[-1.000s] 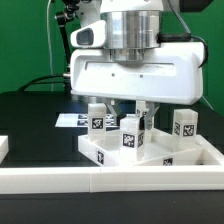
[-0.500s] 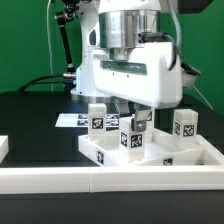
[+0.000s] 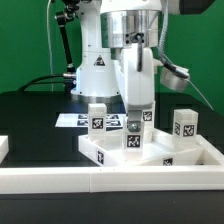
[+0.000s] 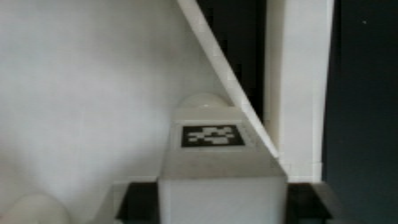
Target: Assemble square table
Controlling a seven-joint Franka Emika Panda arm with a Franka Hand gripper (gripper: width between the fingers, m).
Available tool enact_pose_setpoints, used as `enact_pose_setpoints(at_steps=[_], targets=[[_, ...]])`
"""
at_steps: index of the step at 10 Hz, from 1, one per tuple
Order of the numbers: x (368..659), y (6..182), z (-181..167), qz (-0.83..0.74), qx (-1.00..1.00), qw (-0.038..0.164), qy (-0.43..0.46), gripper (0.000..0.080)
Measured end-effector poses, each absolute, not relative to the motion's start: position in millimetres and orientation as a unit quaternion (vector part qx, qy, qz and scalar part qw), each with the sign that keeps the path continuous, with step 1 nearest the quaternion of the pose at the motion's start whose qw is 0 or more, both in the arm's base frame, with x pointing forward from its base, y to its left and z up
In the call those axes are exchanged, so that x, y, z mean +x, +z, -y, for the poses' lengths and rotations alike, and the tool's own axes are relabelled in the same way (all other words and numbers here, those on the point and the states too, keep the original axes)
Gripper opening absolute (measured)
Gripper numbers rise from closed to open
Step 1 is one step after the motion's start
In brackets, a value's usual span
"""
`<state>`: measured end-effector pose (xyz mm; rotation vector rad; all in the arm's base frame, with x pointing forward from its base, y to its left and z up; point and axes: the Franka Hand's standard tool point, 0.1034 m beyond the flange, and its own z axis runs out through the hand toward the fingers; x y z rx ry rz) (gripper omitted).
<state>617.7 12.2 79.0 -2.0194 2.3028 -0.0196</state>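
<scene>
Gripper (image 3: 135,112) fingers are clamping a tagged peg leg (image 3: 131,138), seating it in the square tabletop (image 3: 150,156); next likely needs twisting it tight.

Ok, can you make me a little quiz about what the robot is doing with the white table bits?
1. True or false: the fingers are closed on a white leg that carries a black-and-white tag.
2. What colour is the table under the square tray top? A) black B) red C) yellow
3. Is the leg at the exterior view's right standing upright or lying down?

Key: 1 true. 2 A. 3 upright.
</scene>
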Motion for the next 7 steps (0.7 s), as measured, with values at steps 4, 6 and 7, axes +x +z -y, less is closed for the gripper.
enact_pose_setpoints(at_steps=[4,6,7], targets=[[618.4,79.0,-11.3,-0.806,-0.59,0.04,-0.003,0.029],[618.4,79.0,-11.4,-0.829,-0.558,0.041,-0.001,0.029],[618.6,79.2,-11.8,-0.845,-0.534,0.042,0.0,0.029]])
